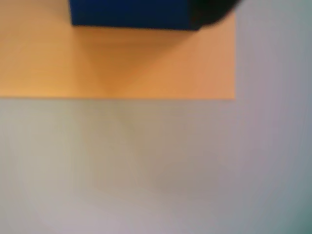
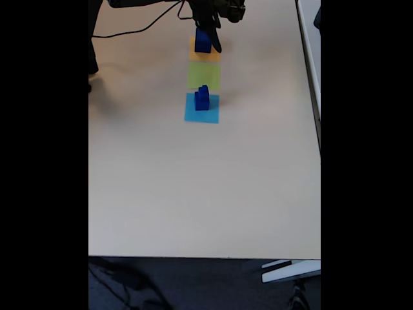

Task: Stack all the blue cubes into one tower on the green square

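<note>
In the fixed view 3 squares line the table (image 2: pixel 193 194): orange square (image 2: pixel 204 56) at 12 o'clock, green square (image 2: pixel 204 75) bare, light-blue square (image 2: pixel 201 113) at 6. The gripper (image 2: pixel 208 40) is open over 1 blue cube (image 2: pixel 202 41) on orange. 2 stacked cubes (image 2: pixel 202 98) stand on light-blue.

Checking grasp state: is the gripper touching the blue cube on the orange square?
Cannot tell. In the fixed view the gripper overlaps the blue cube on the orange square, too small to resolve; the wrist view is blurred.

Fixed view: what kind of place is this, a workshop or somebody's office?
Probably an office or lab desk set up for robot practice: a plain pale table, black cables trailing to the arm, and coloured paper squares with blue cubes.
</note>
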Robot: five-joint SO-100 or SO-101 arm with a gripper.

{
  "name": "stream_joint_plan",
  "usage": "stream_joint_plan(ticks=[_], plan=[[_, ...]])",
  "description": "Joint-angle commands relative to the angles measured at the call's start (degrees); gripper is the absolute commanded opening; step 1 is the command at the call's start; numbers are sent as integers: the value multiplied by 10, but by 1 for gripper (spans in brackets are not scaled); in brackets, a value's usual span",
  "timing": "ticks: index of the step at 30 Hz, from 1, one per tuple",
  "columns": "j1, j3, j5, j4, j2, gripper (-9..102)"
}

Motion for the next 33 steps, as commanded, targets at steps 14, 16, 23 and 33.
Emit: stream_joint_plan(ticks=[14, 16, 23, 33], plan=[[-41, -114, 35, -24, -58, 51], [-46, -113, 41, -23, -63, 51], [-49, -55, 49, -18, -48, 51], [-51, 18, 58, -19, -25, 51]])
